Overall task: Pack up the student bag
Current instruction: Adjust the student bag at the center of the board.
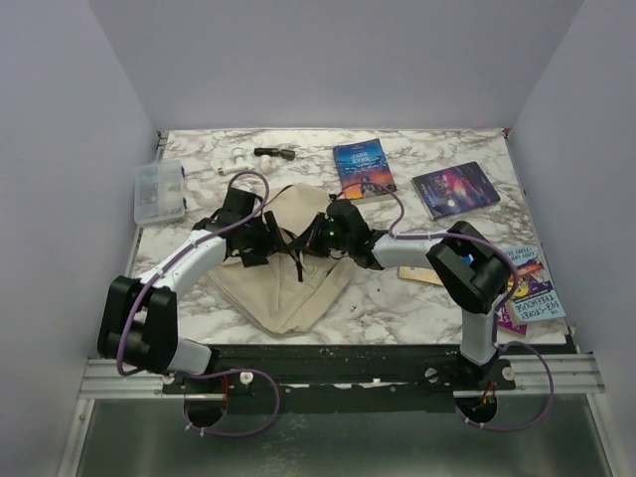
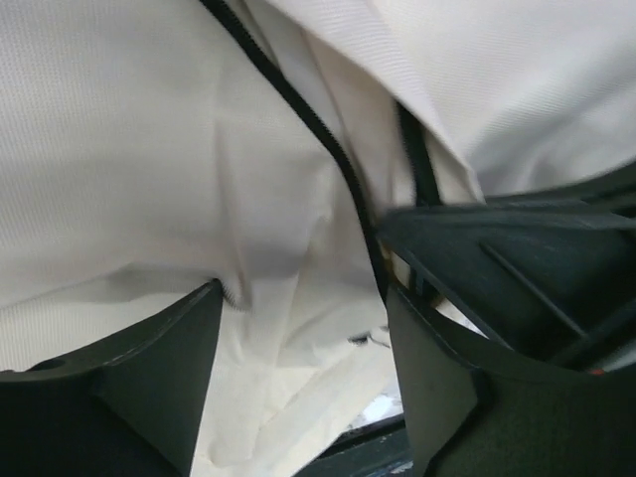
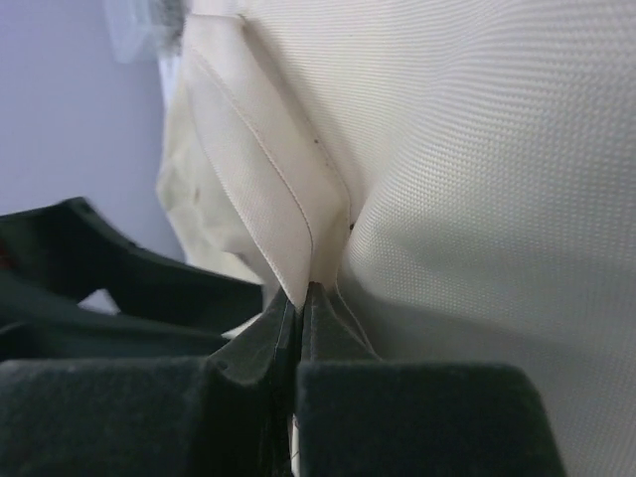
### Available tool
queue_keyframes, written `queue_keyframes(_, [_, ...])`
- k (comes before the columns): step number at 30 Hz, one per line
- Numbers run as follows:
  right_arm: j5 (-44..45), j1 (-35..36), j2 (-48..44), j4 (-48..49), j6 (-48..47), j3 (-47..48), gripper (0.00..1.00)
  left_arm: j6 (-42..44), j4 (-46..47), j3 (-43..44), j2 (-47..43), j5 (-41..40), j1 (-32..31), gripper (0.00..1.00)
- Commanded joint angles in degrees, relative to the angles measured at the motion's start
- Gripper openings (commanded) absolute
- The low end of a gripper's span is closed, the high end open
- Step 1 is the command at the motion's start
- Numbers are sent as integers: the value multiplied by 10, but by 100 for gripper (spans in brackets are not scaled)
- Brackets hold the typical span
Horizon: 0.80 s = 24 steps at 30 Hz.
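on the table (image 1: 397, 303), far left by the edge: clear plastic box (image 1: 159, 194), apart from the rest. next, left gripper (image 2: 298, 388) spread wide over the bag (image 1: 288, 288), cloth and black zipper (image 2: 298, 109) between the fingers, nothing pinched. mid-table, just ahead of both arm bases, lies flat and limp, mouth not visibly opened. right gripper (image 3: 301, 298) clenched on a fold of its canvas. further right, blue book (image 1: 363, 167), dark book (image 1: 455, 189), colourful book (image 1: 532, 283), all outside. nothing packed by the look of it; opening and loading left. bare marble between bag and books; colourful book close to the right edge.
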Motion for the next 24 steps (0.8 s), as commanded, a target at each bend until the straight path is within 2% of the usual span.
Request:
queue_keyframes(1, [-2,1,-10,162,126,-31,1,3,3,18,70,26,10,63])
queue_keyframes(3, [7,2,-13,175,138,-41,1,7,2,28,81,21,19,55])
queue_keyframes(8, [5,3,-9,160,128,-44,2,32,-8,52,72,-7,25,27])
queue_keyframes(10, [11,3,-16,138,103,-50,5,39,-15,59,68,-16,25,15])
queue_keyframes(12, [22,2,-29,102,61,-52,14,43,-16,56,58,-20,25,1])
queue_keyframes(16, [26,2,-48,2,-58,-24,29,47,-10,32,18,-37,25,0])
queue_keyframes(18, [29,2,-57,-37,-103,-14,41,48,2,12,-9,-36,25,0])
queue_keyframes(22, [-7,2,-38,-138,-179,51,49,34,52,-36,-54,-6,25,0])
queue_keyframes(24, [6,2,-40,-175,-196,71,55,23,79,-57,-71,1,25,0])
